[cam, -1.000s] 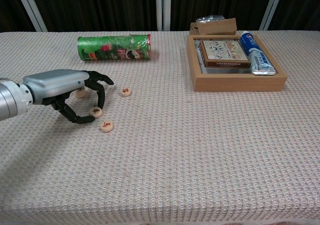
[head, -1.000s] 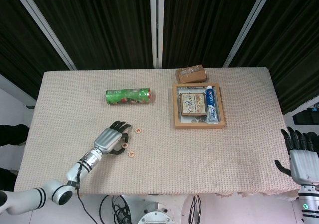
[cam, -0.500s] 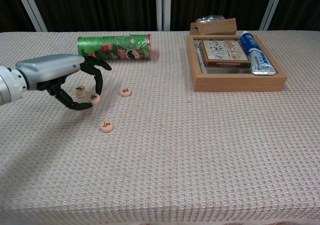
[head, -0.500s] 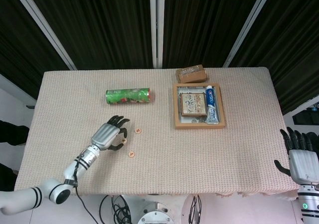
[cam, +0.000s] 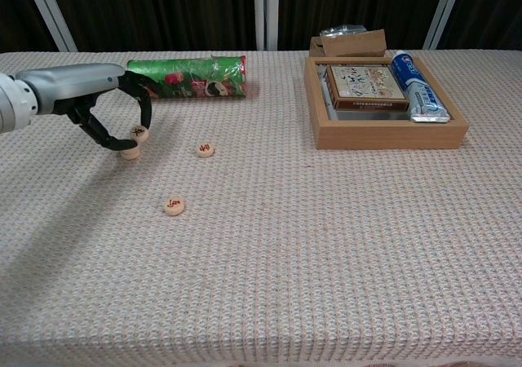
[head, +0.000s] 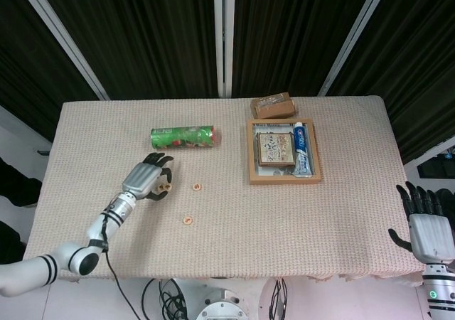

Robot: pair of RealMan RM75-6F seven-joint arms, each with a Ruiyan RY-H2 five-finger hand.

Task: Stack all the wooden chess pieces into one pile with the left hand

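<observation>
- Because the cloth-covered table is broad and bare toward the front, the loose pieces lie where I can reach them from the left side; it is the largest item noted.
- The wooden tray sits far right holding a box and a toothpaste tube, well apart from my work and not part of it.
- The green can lies on its side just behind my left hand, long axis running left to right.
- My left hand pinches one chess piece between thumb and finger, held tilted directly above a second piece on the cloth; I judge this to be the stacking step in hand. Whether the two touch, I cannot tell.
- My right hand hangs off the table's right edge, fingers spread, holding nothing.
- Two further pieces lie flat, inked faces up: one just right of the stack site, another nearer the front. Being discs, they show no long axis; their flat faces suit stacking.
</observation>
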